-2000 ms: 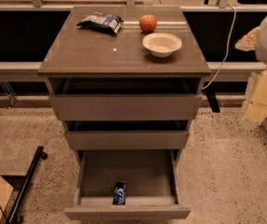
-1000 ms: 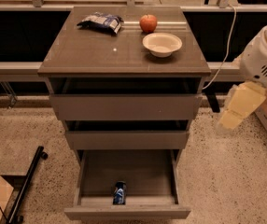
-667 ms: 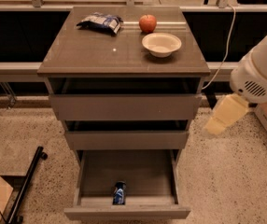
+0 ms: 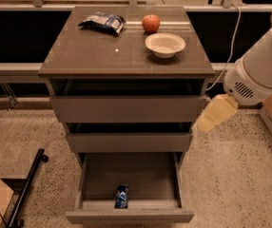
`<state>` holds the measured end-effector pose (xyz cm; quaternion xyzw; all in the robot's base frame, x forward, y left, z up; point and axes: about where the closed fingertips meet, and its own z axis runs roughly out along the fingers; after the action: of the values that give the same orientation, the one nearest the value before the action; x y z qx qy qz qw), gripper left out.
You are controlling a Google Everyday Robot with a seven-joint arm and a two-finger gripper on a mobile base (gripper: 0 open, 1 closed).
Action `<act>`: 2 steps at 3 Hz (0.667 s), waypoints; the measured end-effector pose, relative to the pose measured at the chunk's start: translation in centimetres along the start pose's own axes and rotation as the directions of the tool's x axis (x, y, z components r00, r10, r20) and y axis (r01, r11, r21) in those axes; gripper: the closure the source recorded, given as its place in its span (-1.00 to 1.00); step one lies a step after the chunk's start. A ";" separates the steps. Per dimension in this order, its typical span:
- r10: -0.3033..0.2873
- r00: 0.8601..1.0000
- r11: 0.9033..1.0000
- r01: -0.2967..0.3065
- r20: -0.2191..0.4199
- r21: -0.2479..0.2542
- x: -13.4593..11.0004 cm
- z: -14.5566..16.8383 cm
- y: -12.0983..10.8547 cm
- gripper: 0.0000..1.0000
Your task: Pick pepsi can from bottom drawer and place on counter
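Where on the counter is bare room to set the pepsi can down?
Free: the counter front strip, edge to edge, and the left-centre patch in front of the snack bag. Crowded: back right, apple and bowl close together. The gripper hangs right of the top drawer.

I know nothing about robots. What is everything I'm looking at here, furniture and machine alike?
counter: one, glossy grey-brown, top of the cabinet
snack bag: one, blue and white, back left of the counter
apple: one, red, back of the counter, right of the bag
bowl: one, cream, on the counter just in front of the apple
upper drawers: two, grey-brown, slightly open under the counter
bottom drawer: one, grey-brown, lowest, pulled out furthest
pepsi can: one, dark blue, inside the bottom drawer near its front
pole: one, black, on the floor at left
cable: one, white, right of the cabinet
arm: one, white, right edge
hand: one, cream, beside the cabinet's right side, level with the upper drawers
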<state>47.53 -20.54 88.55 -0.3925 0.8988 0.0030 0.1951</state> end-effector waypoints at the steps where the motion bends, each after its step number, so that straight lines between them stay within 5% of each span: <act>1: 0.108 0.994 0.993 -0.108 0.005 -0.044 -1.2 4.5 0.9 -1.00; 2: 0.220 0.975 0.974 -0.220 -0.007 -0.059 -2.3 9.9 1.3 -1.00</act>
<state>51.44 -16.44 80.00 -0.2961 0.9364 0.0514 0.1815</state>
